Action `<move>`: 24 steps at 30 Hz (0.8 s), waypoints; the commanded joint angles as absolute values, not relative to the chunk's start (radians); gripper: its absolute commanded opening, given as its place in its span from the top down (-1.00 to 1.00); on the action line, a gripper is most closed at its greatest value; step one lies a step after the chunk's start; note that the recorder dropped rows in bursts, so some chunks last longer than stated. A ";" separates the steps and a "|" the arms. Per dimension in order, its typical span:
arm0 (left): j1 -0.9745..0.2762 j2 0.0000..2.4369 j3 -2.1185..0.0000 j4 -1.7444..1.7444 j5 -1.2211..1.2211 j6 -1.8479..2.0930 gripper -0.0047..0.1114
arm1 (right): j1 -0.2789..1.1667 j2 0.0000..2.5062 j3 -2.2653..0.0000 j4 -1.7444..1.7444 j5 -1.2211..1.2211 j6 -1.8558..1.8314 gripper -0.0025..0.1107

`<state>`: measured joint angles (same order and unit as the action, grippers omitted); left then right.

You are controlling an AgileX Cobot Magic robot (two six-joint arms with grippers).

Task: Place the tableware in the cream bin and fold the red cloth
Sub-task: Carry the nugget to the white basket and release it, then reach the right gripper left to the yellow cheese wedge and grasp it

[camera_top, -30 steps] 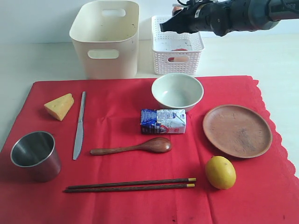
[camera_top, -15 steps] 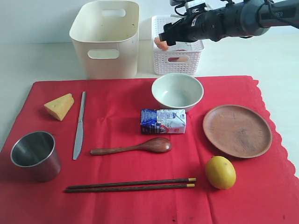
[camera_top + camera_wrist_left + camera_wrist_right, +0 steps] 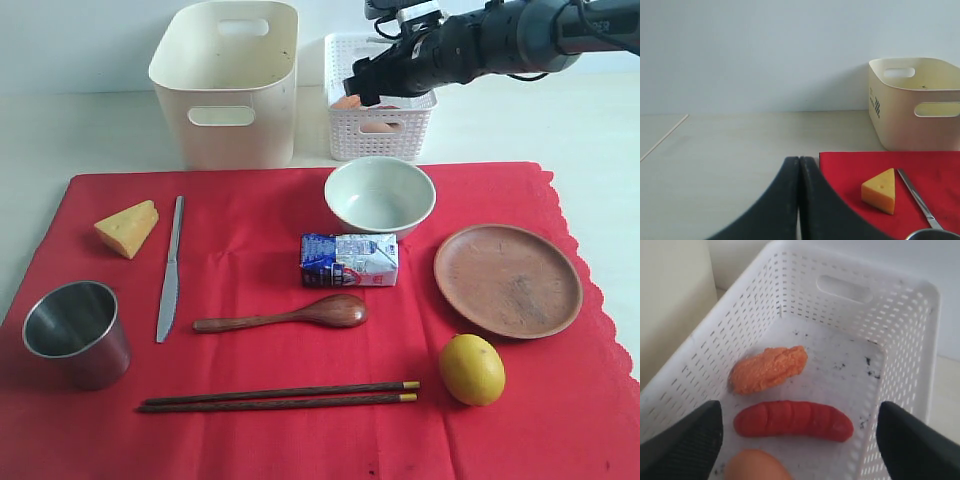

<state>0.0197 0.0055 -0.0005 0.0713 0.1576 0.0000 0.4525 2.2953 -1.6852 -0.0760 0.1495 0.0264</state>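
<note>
The right claw (image 3: 800, 432) hangs wide open over the white basket (image 3: 900, 340), holding nothing (a red sausage (image 3: 792, 420) lies inside). The left claw (image 3: 800, 200) is pressed shut, empty. The pale green bowl (image 3: 380, 195) sits on the red cloth (image 3: 250, 440), near the cream bin (image 3: 225, 85).

red cloth (image 3: 560, 400), cream bin (image 3: 240, 140), pale green bowl (image 3: 380, 196)

Exterior view: red cloth (image 3: 300, 440) runs off the bottom edge; right pincer (image 3: 362, 85) covers part of the white basket (image 3: 350, 140). Left wrist view: steel cup (image 3: 935, 234) just a rim sliver, cream bin (image 3: 900, 120) cropped. Right wrist view: blurred orange lump (image 3: 757, 466) cut off, unidentifiable.
</note>
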 commanded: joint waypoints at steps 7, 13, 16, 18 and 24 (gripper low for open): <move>0.022 0.000 0.000 0.074 0.155 0.000 0.92 | 0.459 2.164 -1.692 -0.079 0.325 -0.008 -0.44; 0.022 0.000 0.000 0.074 0.155 0.000 0.92 | 0.536 2.122 -1.692 -0.079 0.393 -0.139 -0.27; 0.022 0.000 0.000 0.074 0.155 0.000 0.92 | 0.594 2.106 -1.692 -0.079 0.393 -0.167 -0.07; 0.022 0.000 0.000 0.074 0.155 0.000 0.92 | 0.631 2.095 -1.692 -0.079 0.393 -0.195 0.06; 0.022 0.000 0.000 0.074 0.155 0.000 0.92 | 0.714 2.081 -1.692 -0.079 0.388 -0.203 0.31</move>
